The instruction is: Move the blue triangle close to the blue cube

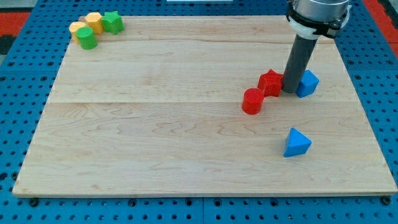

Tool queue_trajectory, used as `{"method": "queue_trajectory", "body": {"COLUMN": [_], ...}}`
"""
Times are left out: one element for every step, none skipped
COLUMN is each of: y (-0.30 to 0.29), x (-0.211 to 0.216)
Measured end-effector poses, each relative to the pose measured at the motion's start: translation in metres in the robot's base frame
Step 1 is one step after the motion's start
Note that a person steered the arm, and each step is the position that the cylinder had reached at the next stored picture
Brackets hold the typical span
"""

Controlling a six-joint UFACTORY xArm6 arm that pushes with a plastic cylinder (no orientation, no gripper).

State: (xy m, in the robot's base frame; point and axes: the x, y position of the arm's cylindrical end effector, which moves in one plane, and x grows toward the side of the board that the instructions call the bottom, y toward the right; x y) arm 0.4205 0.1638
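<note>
The blue triangle [296, 143] lies on the wooden board at the view's lower right. The blue cube [308, 83] sits above it, at the view's right. My tip [290, 91] stands between the blue cube and a red star [270, 82], right against the cube's left side. The triangle is well below the tip, apart from it.
A red cylinder [252, 101] sits just below-left of the red star. At the view's top left are a green cylinder [87, 38], a yellow cylinder [78, 28], a yellow block [94, 22] and a green star [112, 22]. The board [155, 124] rests on a blue pegged surface.
</note>
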Motion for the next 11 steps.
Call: {"method": "queue_trajectory", "body": {"y": [-0.006, -0.001, 0.075, 0.067, -0.021, -0.051, -0.057, -0.046, -0.045, -0.032, -0.013], "x": [0.044, 0.076, 0.074, 0.132, 0.143, 0.094, 0.063, 0.070, 0.086, 0.056, 0.021]}}
